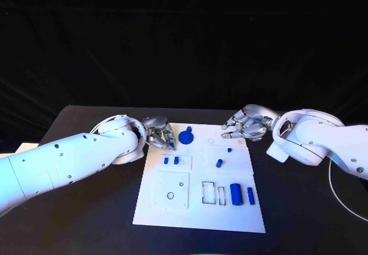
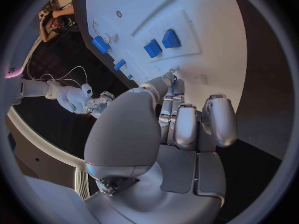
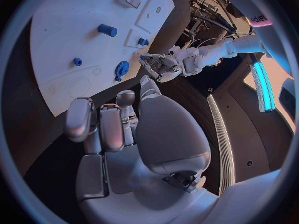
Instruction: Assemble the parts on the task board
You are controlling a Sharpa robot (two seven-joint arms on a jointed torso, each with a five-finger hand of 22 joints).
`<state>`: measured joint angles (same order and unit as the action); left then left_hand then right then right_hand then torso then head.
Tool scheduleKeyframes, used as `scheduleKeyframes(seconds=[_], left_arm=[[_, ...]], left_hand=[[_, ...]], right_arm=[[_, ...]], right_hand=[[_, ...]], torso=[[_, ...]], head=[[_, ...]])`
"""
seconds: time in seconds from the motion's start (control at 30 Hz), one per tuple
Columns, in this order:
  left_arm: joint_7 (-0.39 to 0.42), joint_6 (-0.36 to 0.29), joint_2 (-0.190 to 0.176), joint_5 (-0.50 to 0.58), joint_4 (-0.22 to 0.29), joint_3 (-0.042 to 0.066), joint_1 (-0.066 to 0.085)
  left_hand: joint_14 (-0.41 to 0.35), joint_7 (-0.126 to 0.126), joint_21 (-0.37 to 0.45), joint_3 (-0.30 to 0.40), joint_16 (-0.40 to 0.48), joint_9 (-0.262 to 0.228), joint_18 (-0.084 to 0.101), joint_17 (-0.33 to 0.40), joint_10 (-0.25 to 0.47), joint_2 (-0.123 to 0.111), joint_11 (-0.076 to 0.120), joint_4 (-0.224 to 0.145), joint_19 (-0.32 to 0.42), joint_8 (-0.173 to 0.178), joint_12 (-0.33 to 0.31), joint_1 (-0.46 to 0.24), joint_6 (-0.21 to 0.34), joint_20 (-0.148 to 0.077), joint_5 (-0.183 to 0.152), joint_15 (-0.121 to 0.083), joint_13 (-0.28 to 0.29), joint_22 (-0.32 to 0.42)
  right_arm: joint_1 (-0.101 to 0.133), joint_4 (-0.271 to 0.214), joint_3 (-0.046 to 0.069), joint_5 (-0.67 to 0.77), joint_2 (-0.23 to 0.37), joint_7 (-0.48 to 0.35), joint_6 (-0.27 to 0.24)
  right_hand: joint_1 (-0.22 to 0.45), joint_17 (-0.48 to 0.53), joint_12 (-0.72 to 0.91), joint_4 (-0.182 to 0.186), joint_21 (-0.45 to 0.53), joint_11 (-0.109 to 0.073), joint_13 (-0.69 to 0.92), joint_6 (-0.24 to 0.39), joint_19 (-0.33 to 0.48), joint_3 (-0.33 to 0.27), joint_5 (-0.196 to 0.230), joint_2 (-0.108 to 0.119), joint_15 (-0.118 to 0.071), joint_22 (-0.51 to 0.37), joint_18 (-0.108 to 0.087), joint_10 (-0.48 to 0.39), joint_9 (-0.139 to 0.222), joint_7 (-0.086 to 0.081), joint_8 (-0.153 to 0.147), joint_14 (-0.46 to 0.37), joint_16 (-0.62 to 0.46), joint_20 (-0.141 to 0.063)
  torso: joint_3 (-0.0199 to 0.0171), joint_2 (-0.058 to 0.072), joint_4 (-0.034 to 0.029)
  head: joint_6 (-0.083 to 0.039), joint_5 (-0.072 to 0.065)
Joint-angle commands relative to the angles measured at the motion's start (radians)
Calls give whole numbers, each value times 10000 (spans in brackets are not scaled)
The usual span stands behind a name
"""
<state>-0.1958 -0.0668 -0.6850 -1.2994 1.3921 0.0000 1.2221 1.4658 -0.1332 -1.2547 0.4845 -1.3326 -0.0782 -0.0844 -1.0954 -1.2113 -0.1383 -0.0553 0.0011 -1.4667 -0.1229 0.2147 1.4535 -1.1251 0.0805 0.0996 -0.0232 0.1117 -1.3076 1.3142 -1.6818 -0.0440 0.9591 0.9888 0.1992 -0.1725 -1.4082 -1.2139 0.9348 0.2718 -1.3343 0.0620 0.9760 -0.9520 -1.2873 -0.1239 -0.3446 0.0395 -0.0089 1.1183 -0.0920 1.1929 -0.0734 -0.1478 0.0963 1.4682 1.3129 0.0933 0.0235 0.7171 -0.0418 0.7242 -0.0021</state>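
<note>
The white rectangular task board [image 1: 201, 210] is laid flat mid-worktop, small blue parts scattered on it. A blue gear-shaped part [image 1: 187, 139] is seen near its far edge, right by the left hand [image 1: 159, 133], fingers curled, grip can't be told. Right hand [image 1: 245, 125] is hovering at the far right corner, fingers loosely apart, nothing held.
</note>
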Motion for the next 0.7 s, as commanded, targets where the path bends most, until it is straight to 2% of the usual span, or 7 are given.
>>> scheduleKeyframes(seconds=[0.03,0.47,0.7], left_arm=[[-10,180,61,-21,-2,-3,-1],[-63,267,283,-199,-155,-127,-22],[-70,247,346,-363,-243,-150,-35]], left_hand=[[226,6,-17,65,28,-14,169,23,-59,-18,-22,8,-197,13,-32,-111,-88,-62,-14,-26,10,-484],[222,8,-3,70,37,-13,166,43,-64,-15,-21,7,-192,16,-39,-119,-92,-61,-14,-26,12,-476],[214,12,43,78,56,-13,156,85,-74,-9,-18,6,-178,18,-47,-127,-102,-61,-13,-27,14,-447]], right_arm=[[-5,-6,0,23,-7,-75,115],[-5,-21,0,24,-12,-87,107],[-5,-36,0,25,4,-86,107]], right_hand=[[-15,17,33,-12,37,-12,13,-46,62,-44,-51,-41,-55,-17,-66,31,-14,-4,30,268,-30,23],[-15,38,34,4,57,-14,-2,-52,73,-65,-58,-66,-57,-45,-71,27,-15,-2,38,266,-53,20],[-15,38,34,4,57,-14,-2,-52,73,-65,-58,-66,-57,-45,-71,27,-15,-2,38,266,-53,20]], torso=[[-9,-3,-6],[-5,-5,7],[-6,-9,-12]], head=[[13,-11],[61,-39],[71,-52]])
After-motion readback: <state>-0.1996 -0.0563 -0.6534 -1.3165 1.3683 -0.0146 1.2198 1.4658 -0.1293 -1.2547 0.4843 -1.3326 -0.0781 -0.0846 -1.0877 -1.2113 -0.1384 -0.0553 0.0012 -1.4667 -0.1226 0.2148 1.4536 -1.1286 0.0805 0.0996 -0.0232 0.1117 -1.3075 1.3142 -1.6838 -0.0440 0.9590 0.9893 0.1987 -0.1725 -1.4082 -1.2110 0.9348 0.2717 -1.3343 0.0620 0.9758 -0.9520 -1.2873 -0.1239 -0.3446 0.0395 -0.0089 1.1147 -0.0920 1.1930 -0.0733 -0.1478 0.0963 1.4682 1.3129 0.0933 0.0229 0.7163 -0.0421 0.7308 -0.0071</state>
